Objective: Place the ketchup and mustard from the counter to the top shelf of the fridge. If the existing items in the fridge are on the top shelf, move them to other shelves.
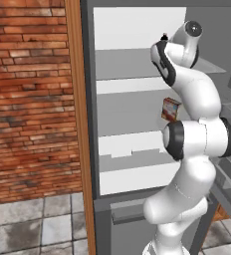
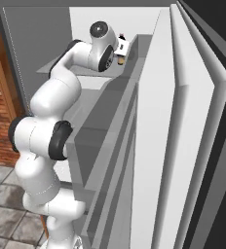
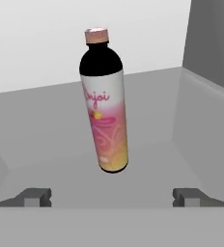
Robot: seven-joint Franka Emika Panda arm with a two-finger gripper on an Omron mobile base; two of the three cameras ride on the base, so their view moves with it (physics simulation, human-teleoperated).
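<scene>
pink bottle [image 3: 104, 103] stands upright on the top shelf [image 3: 46, 140], cap up; fingers [image 3: 113, 197] wide apart, empty.

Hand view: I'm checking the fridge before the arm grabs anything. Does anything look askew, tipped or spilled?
Nothing is spilled or damaged. The pink bottle stands upright on the grey shelf, its lean looking like camera tilt. It sits on the top shelf, which the task wants freed. The open gripper faces it without touching.
</scene>
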